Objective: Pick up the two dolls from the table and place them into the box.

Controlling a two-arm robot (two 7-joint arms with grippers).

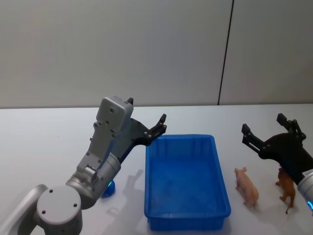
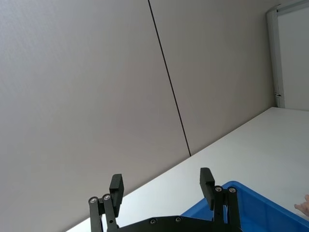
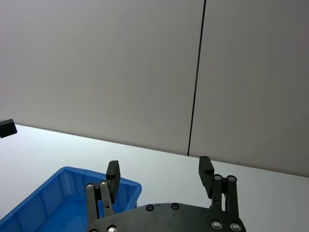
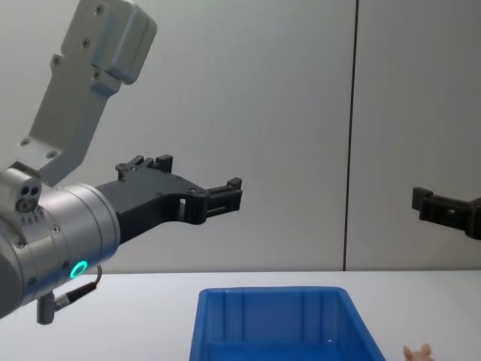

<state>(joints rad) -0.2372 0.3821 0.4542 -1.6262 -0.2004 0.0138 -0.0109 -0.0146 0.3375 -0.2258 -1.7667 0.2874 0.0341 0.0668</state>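
Note:
The blue box stands mid-table, nothing visible inside it. Right of it the pale pink doll and the reddish-brown doll rest on the white table. My right gripper hangs open above and just behind the dolls, touching neither. Above the box's far left corner, my left gripper is raised and open. The left wrist view has that gripper open over the box's corner. The right wrist view shows the right gripper open, the box beyond. In the chest view the box sits low, the pink doll's ears beside it.
A grey panelled wall with a dark vertical seam rises behind the table's far edge. A small blue spot shows on the table under my left arm. White tabletop stretches left of the box and behind it.

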